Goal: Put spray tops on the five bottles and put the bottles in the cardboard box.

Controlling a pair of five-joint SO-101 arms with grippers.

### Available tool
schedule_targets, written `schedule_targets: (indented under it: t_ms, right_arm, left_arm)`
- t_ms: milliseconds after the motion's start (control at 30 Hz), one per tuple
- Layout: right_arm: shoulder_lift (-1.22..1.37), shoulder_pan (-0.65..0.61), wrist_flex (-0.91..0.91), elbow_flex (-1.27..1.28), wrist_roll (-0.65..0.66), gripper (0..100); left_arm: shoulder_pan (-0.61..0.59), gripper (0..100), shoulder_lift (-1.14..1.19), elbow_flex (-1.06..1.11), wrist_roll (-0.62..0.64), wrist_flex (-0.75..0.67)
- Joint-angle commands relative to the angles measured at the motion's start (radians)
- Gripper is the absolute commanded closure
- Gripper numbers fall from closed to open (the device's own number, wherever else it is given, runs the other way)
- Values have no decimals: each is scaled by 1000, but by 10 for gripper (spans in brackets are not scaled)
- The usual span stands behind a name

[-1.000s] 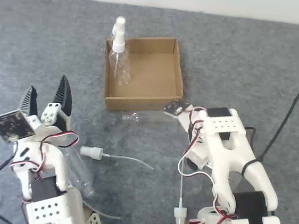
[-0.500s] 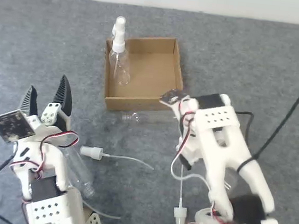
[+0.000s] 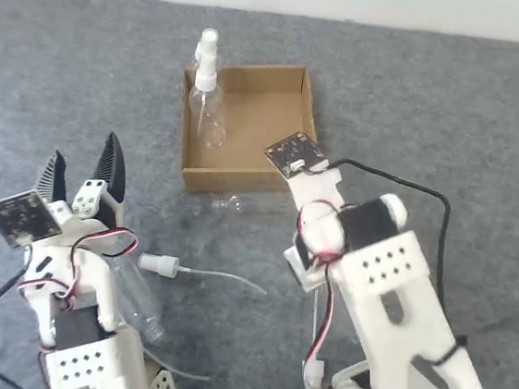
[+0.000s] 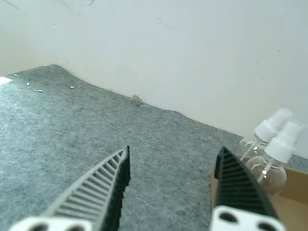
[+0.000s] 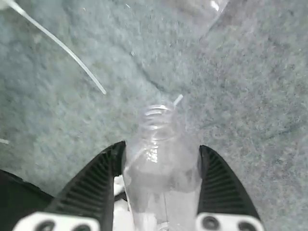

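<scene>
My right gripper (image 5: 161, 148) is shut on a clear bottle (image 5: 157, 126) with a bare threaded neck, held above the grey mat. The right arm (image 3: 369, 253) stands just in front of the cardboard box (image 3: 254, 67). Two bottles with white spray tops (image 3: 206, 87) stand against the box's left wall; they also appear as bottles (image 4: 272, 156) in the left wrist view. Another topless bottle (image 3: 231, 204) lies in front of the box. A spray top with its long tube (image 3: 159, 264) lies on the mat between the arms. My left gripper (image 3: 81, 168) is open and holds nothing, near the front left.
A further clear bottle (image 3: 137, 301) lies partly under the left arm's base. A second spray top (image 3: 315, 372) sits by the right arm's base. The thin tube (image 5: 62, 45) crosses the mat below the held bottle. Grey mat stretches to the white back wall.
The right arm has lifted and swung forward and left towards the box's front corner. The left arm and the loose parts have not moved.
</scene>
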Motion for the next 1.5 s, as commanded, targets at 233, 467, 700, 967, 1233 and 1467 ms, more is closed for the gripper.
schedule_targets:
  t_ms: [233,467,700,967,1233,1467]
  right_arm:
    - [-251,-74,-79,-38,-98,887]
    - [-390,-74,-288,117,-100,890]
    - [-564,-74,-406,273,-100,890]
    - [-774,-73,-542,456,-100,895]
    - [-929,-68,-717,654,-98,987]
    - [-1070,47,-780,786,-115,983]
  left_arm:
    - [3,732,-11,-13,-8,-35]
    - [6,732,-11,-13,-8,-35]
    - [6,732,-11,-13,-8,-35]
    - [6,732,-11,-13,-8,-35]
    - [8,732,-11,-13,-6,-35]
    - [49,732,-11,-13,-9,-28]
